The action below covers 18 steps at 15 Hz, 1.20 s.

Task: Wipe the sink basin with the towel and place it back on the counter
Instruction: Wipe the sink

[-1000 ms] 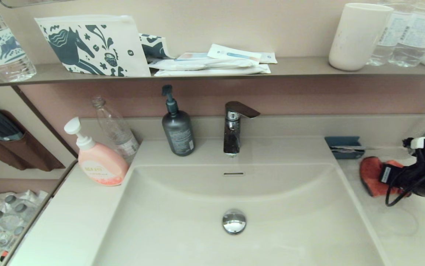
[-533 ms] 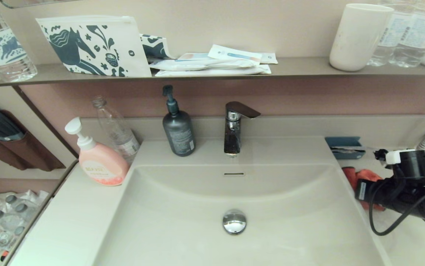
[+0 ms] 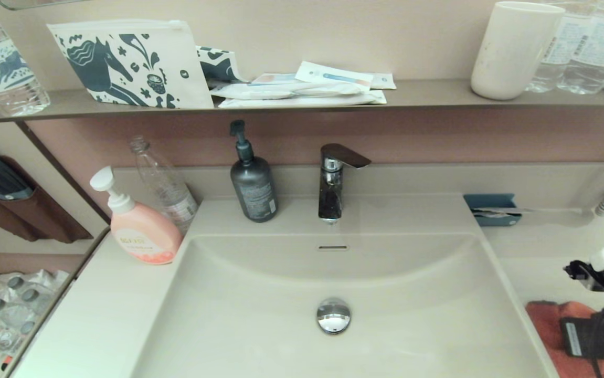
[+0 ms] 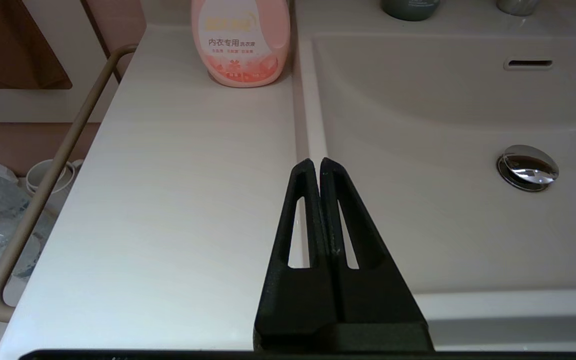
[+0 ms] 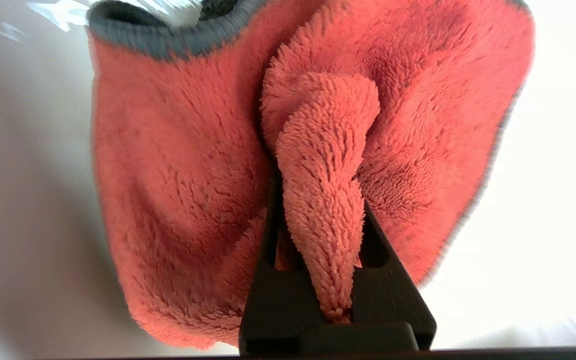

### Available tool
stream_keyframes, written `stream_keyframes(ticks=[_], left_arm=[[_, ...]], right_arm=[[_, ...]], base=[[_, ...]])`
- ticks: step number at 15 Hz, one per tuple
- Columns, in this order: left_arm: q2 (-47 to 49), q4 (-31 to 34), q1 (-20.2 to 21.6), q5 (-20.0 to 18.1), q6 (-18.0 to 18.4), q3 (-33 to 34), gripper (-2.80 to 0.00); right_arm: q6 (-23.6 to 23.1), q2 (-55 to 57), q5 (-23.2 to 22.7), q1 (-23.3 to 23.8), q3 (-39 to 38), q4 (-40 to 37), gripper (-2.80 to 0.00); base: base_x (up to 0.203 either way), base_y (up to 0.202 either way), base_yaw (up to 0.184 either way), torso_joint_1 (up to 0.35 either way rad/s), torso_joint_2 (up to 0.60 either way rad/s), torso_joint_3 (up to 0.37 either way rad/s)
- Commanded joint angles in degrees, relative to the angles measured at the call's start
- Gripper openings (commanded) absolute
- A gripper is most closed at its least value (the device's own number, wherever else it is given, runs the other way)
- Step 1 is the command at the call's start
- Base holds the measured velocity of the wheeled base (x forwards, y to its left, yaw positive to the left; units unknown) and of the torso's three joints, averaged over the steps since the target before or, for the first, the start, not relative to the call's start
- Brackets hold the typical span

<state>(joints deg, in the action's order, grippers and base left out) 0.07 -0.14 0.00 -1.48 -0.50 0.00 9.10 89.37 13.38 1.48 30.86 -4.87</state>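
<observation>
The orange-red towel (image 5: 177,165) with dark grey edging hangs bunched from my right gripper (image 5: 320,200), which is shut on a fold of it. In the head view the towel (image 3: 546,325) is over the counter (image 3: 543,247) at the front right, just beside the sink basin's (image 3: 260,294) right rim, with the right arm (image 3: 603,320) partly covering it. The basin is bare, with its chrome drain plug (image 3: 333,315) and overflow slot (image 3: 332,247) showing. My left gripper (image 4: 316,162) is shut on nothing, low over the left counter next to the basin's left rim.
A pink pump bottle (image 3: 141,231), a clear bottle (image 3: 168,186) and a grey pump bottle (image 3: 253,184) stand at the back left. The faucet (image 3: 333,181) rises behind the basin. A blue tray (image 3: 492,209) sits at the back right. A white cup (image 3: 511,50) is on the wall shelf.
My right arm has carried the towel from the back of the right counter, near the blue tray, toward the front right corner. The left gripper's earlier state is not shown.
</observation>
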Motion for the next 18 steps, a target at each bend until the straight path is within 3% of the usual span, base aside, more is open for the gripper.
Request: stream_keyframes(ticks=[1,3,7,13,15,18], left_arm=[[0.01,-0.03,0.0,-0.01,-0.03,0.0,-2.8],[0.01,-0.03,0.0,-0.01,0.05,0.0,-2.8],[0.01,-0.03,0.0,-0.01,-0.03,0.0,-2.8],[0.01,-0.03,0.0,-0.01,-0.03,0.0,-2.8],[0.01,-0.03,0.0,-0.01,-0.03,0.0,-2.8],[0.01,-0.03,0.0,-0.01,-0.03,0.0,-2.8]], right_arm=[[-2.38,-4.91,3.05,1.51,-1.72,-1.5,-2.8],[-6.54,-5.15,5.45,4.23,-4.19,-1.08,-2.8],[-14.93,-3.63,5.85,15.67,-5.11,3.41,-2.8],[-27.59,10.09,1.92,34.01,-2.93,22.88,-2.8],[-28.93,10.55,-0.47,36.63,-1.8,23.49,-2.8],[-28.97,5.54,-5.95,36.44,-3.35,18.57,-2.8]], base=[[0.0,0.0,0.0,0.0,0.0,0.0],[0.0,0.0,0.0,0.0,0.0,0.0],[0.0,0.0,0.0,0.0,0.0,0.0],[0.0,0.0,0.0,0.0,0.0,0.0],[0.0,0.0,0.0,0.0,0.0,0.0],[0.0,0.0,0.0,0.0,0.0,0.0]])
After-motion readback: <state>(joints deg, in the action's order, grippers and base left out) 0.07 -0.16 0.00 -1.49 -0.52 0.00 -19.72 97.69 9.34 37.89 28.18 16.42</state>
